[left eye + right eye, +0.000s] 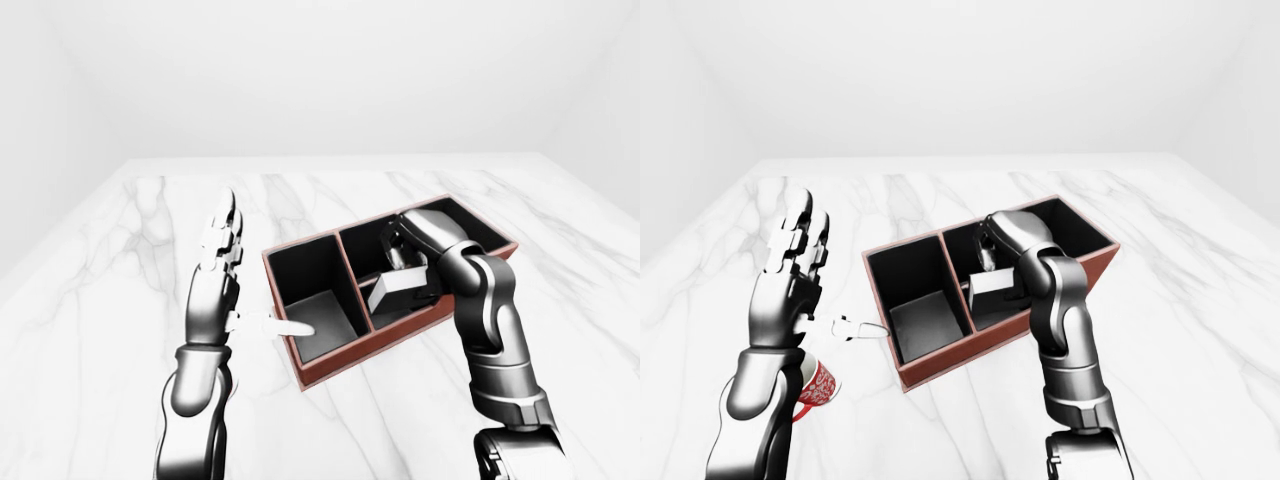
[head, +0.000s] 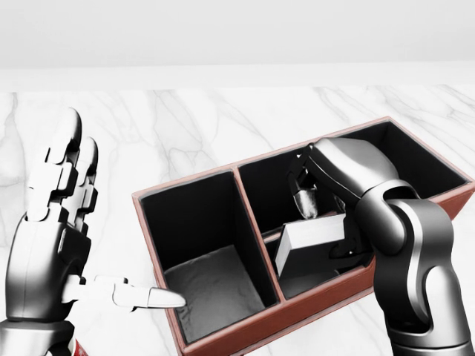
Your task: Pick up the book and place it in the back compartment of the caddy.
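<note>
The red-brown caddy [image 2: 187,190] lies on the marble table, with one deep compartment on its left and a right half split by a low divider. A pale grey book [image 2: 310,242] hangs tilted inside that right half, about over the divider. Which compartment it is in I cannot tell. My right hand [image 2: 320,222] reaches down into the caddy and is shut on the book, one fingertip [image 2: 306,200] showing above it and the rest hidden behind it. My left hand [image 2: 111,222] stands open and upright left of the caddy, its thumb pointing at the caddy's left wall.
A red patterned mug [image 1: 816,386] stands on the table under my left forearm, at the lower left of the right-eye view. White marble tabletop [image 1: 120,260] spreads around the caddy, ending at a pale wall at the top.
</note>
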Motion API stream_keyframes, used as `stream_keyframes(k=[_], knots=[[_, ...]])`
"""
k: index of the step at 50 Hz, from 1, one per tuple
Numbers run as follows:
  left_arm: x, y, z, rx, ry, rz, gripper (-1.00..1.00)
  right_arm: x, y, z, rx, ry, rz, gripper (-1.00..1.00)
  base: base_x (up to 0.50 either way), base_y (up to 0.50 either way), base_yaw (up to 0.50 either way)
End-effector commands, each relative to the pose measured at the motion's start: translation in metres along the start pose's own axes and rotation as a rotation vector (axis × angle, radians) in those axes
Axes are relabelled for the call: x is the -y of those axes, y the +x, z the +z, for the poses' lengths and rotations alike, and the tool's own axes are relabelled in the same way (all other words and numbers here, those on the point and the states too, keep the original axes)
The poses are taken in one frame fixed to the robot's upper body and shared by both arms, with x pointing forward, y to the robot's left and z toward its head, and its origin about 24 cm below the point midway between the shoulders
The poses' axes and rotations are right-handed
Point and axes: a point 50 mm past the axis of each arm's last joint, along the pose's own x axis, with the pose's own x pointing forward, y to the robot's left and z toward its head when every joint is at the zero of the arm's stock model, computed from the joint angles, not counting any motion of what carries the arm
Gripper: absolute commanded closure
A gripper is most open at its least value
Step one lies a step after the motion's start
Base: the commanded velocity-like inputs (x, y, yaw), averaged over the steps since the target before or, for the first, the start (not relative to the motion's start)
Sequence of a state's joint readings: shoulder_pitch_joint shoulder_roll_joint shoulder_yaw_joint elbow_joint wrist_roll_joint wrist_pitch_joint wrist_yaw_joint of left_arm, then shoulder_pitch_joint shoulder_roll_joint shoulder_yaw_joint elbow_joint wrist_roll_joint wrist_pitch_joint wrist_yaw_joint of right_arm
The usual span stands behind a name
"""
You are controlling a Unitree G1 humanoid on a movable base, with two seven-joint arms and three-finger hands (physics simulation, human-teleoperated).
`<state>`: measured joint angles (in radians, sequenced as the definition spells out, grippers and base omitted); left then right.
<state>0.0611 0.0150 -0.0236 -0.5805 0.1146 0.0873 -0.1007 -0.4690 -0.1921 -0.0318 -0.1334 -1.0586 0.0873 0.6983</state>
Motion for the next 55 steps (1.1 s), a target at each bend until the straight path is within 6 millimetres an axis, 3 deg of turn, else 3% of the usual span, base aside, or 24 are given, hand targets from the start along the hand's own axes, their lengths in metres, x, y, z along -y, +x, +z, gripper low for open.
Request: stream_keyframes(k=[1, 21, 55], knots=[[0.0008, -0.0005, -0.0007, -0.004, 0.001, -0.002, -1.0, 0.0029, 0.0006, -0.0018, -0.002, 0.005, -0.006, 1.0, 0.0, 0.0, 0.0], [0.0011, -0.0003, -0.0009, -0.005, 0.004, -0.002, -1.0, -0.0036, 0.0045, -0.0062, -0.006, 0.033, 0.03, 1.0, 0.0, 0.0, 0.0], [0.0024, -0.0017, -0.0067, -0.032, 0.004, -0.005, -1.0, 0.0037, 0.0104, -0.0095, -0.001, 0.048, 0.031, 1.0, 0.0, 0.0, 0.0]])
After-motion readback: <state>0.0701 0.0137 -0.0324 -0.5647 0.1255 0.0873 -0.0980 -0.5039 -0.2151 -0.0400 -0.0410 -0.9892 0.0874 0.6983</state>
